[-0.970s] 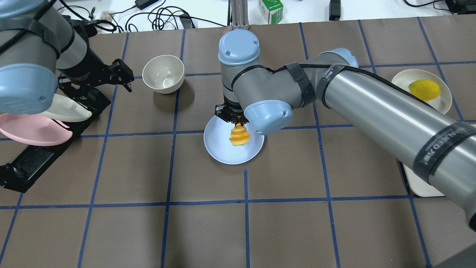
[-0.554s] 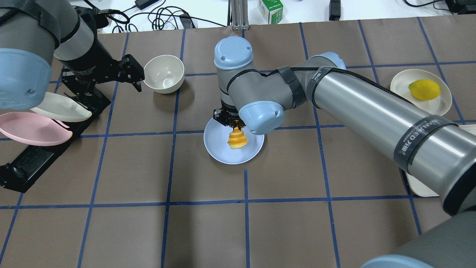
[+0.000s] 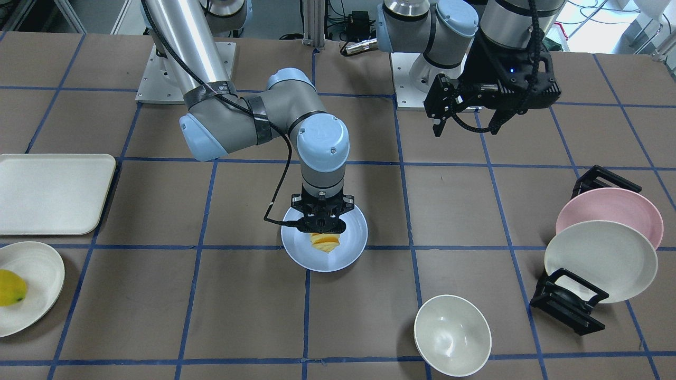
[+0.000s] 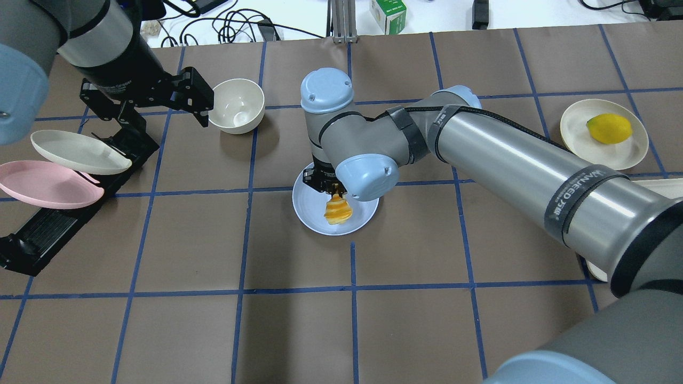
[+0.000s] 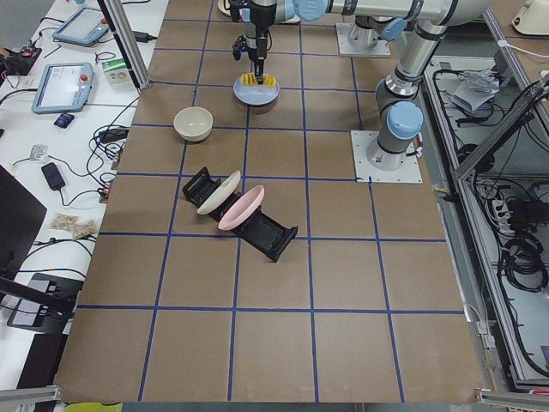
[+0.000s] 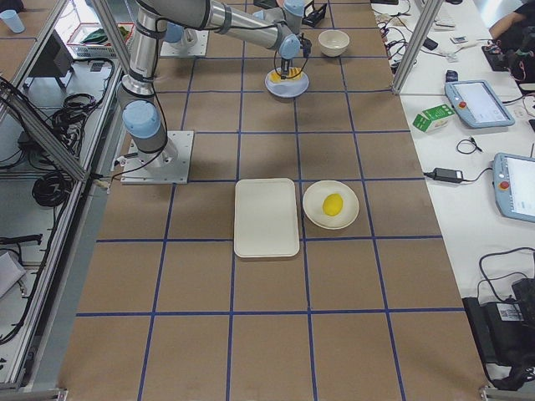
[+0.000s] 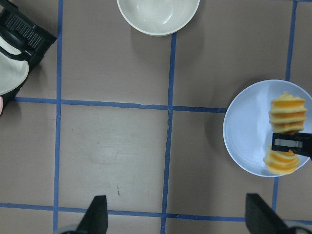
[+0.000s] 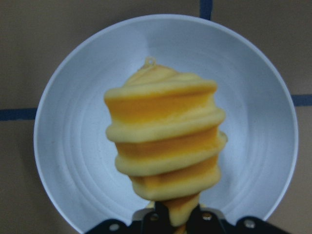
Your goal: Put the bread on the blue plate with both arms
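R gripper (image 3: 320,228) clenched on middle of bread (image 4: 338,209), loaf hanging over blue plate (image 4: 312,213) centre for set-down; L gripper (image 7: 178,218) fingers spread, empty, standing clear far-left by bowl (image 4: 235,105).

Plates: four; blue plate (image 3: 355,244), pink plate (image 3: 607,207), racked cream plate (image 3: 602,261), fruit-bearing cream plate (image 3: 37,298)
Bowls: one cream bowl (image 3: 452,335)
Trays: one cream tray (image 3: 53,192)
Loaves: one bread (image 3: 325,241)
Fruit: one yellow fruit (image 3: 10,287)
Racks: one black rack (image 3: 567,303)
Arms: two; left arm (image 3: 507,21), right arm (image 3: 179,47)
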Motion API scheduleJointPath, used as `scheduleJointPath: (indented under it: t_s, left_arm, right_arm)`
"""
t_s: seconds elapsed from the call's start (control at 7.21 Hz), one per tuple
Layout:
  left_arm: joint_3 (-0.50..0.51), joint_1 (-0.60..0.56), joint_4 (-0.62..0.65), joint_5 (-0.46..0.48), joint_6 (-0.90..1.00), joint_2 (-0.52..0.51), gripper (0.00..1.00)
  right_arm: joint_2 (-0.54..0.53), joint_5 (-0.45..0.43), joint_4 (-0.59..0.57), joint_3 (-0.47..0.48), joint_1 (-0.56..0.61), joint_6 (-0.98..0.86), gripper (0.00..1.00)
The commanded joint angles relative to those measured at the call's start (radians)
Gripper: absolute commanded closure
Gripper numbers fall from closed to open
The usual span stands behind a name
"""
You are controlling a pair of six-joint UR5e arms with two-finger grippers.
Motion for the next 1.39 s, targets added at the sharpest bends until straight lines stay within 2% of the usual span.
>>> scheduleJointPath:
  t_s: [0.0, 0.14, 0.42, 0.55, 0.69, 0.97, 1.11, 1.25]
  left_arm:
    - [-0.003, -0.002, -0.012, 0.000, 0.008, 0.018, 0.00]
    - [-0.007, -0.002, -0.013, 0.002, 0.037, 0.036, 0.00]
    - [-0.056, -0.002, 0.008, -0.006, 0.165, 0.048, 0.00]
    - [-0.059, 0.000, 0.022, -0.007, 0.164, 0.054, 0.00]
    - [-0.066, 0.000, 0.074, -0.009, 0.152, 0.041, 0.00]
    - [-0.066, 0.000, 0.083, -0.007, 0.149, 0.044, 0.00]
    - [-0.057, -0.002, 0.061, -0.007, 0.145, 0.048, 0.00]
    - [-0.044, 0.000, -0.049, -0.004, 0.140, 0.060, 0.00]
  right_arm:
    - [0.003, -0.002, -0.002, -0.002, 0.002, -0.009, 0.09]
    - [0.000, -0.002, -0.002, -0.005, 0.002, -0.009, 0.00]
    - [-0.005, -0.002, 0.000, -0.011, 0.000, -0.012, 0.00]
    - [-0.011, -0.006, 0.000, -0.019, 0.000, -0.016, 0.00]
    - [-0.035, -0.014, 0.012, -0.045, -0.016, -0.044, 0.00]
    - [-0.130, -0.061, 0.017, -0.048, -0.076, -0.187, 0.00]
    - [-0.196, -0.072, 0.091, -0.050, -0.139, -0.223, 0.00]
    - [-0.274, -0.069, 0.189, -0.051, -0.220, -0.314, 0.00]
